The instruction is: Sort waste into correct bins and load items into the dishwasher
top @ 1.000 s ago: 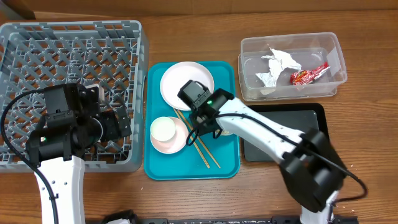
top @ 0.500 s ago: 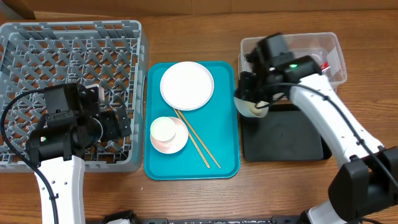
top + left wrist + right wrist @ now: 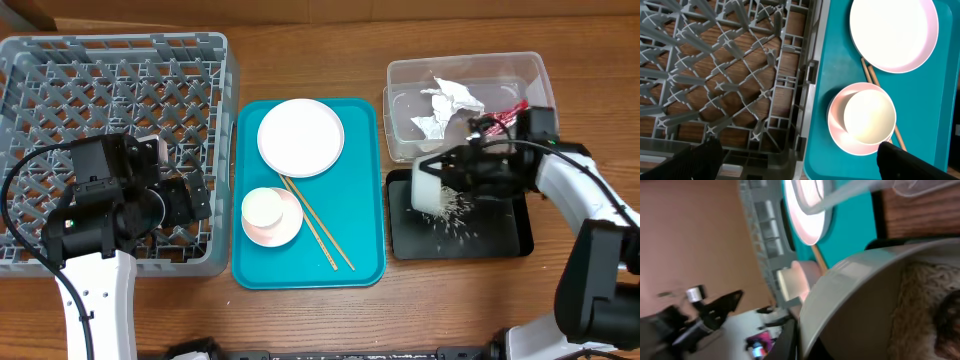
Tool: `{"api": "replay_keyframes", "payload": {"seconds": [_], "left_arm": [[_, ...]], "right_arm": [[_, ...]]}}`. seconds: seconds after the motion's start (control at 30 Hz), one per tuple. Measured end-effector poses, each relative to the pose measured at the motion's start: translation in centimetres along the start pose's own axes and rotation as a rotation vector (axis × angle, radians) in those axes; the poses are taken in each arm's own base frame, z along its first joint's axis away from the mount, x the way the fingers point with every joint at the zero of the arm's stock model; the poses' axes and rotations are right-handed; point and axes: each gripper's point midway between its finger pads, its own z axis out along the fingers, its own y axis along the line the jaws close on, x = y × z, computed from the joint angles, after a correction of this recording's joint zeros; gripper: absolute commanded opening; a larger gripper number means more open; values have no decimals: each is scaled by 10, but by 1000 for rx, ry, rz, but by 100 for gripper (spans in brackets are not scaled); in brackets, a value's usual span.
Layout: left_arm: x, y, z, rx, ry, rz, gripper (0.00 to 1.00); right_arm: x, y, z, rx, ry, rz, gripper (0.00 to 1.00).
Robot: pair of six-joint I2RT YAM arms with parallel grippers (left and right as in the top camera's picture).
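Observation:
My right gripper is shut on the rim of the white bowl, which lies tipped on its side over the black tray. White rice grains spill from it onto the tray. In the right wrist view the bowl fills the lower right of the frame. The clear tub holds white tissue and the red wrapper. The white plate, the white cup in the pink bowl and the chopsticks lie on the teal tray. My left gripper is open and empty over the rack's right wall.
The grey dish rack fills the left of the table. The left wrist view shows its lattice, the plate, the cup and the teal tray beside it. Bare wooden table lies along the front edge.
My right arm carried the white bowl from the teal tray past the clear tub to above the black tray and tipped it; rice now falls out. The left arm has not moved.

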Motion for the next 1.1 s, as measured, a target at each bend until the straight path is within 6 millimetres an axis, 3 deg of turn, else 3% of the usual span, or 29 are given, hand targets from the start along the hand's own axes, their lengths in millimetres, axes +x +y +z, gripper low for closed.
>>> {"api": "replay_keyframes", "payload": {"seconds": [0.27, 0.47, 0.73, 0.83, 0.9, 0.97, 1.03, 1.07, 1.1], "left_arm": [[0, 0, 0, 0, 0, 0, 100], [0, 0, 0, 0, 0, 0, 99], [0, 0, 0, 0, 0, 0, 100], [0, 0, 0, 0, 0, 0, 100], [0, 0, 0, 0, 0, 0, 100], [0, 0, 0, 0, -2, 0, 100], [0, 0, 0, 0, 1, 0, 100], [0, 0, 0, 0, -1, 0, 100], [0, 0, 0, 0, 0, 0, 100]], "right_arm": [[-5, 9, -60, -292, -92, 154, 4], [-8, 16, -72, -366, -89, 267, 4], [-6, 17, -72, -375, -81, 290, 4], [6, -12, -46, -152, -66, 283, 4], [15, -19, -35, -50, -34, 250, 4], [18, -13, -29, 46, -21, 163, 4], [12, 9, -28, 148, -29, 16, 4], [10, 38, -23, 210, -38, -143, 4], [13, 49, -15, 262, -32, -218, 4]]}}
